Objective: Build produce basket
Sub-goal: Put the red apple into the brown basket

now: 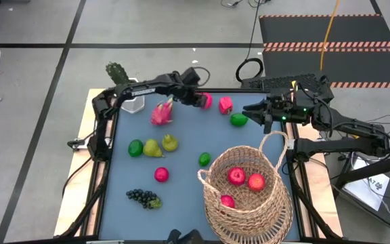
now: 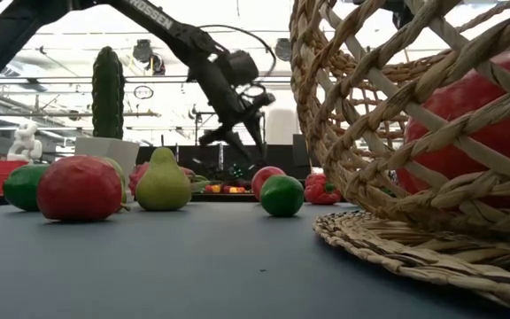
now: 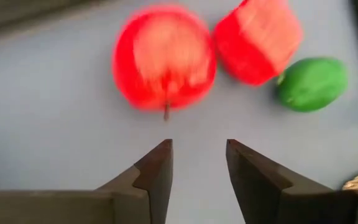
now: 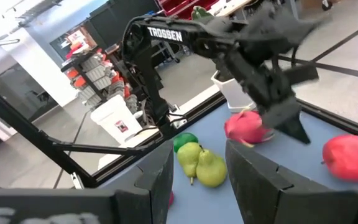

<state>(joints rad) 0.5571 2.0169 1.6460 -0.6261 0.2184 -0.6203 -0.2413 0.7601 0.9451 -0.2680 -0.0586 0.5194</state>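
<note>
At the near right corner of the worktop (image 1: 181, 179) stands the basket (image 1: 246, 210), its handle arched toward the far side, with three red pieces of produce (image 1: 236, 176) already lying inside. Most of the fruit lies loose on the blue surface: a grape bunch (image 1: 144, 198) and a small red fruit (image 1: 161, 174) toward the near left, two pears (image 1: 161, 145) and a lime (image 1: 135, 148) beside them, another lime (image 1: 204, 159) just off the basket's rim, and a dragon fruit (image 1: 161, 112) farther back.

Along the far edge sits a red apple (image 3: 164, 57), with a red bell pepper and a green lime (image 3: 311, 83) close beside it. The left gripper (image 3: 197, 163) hangs just short of that apple, fingers parted with a narrow gap and holding nothing. The right gripper (image 4: 196, 167) waits near the far right edge, part-open and empty.

Judging by this, the step in hand is the reach for the apple. That gap looks too narrow for the fruit, so the next move probably calls for spreading the fingers wider, advancing to straddle the apple, and closing without nudging the neighbouring piece.
</note>
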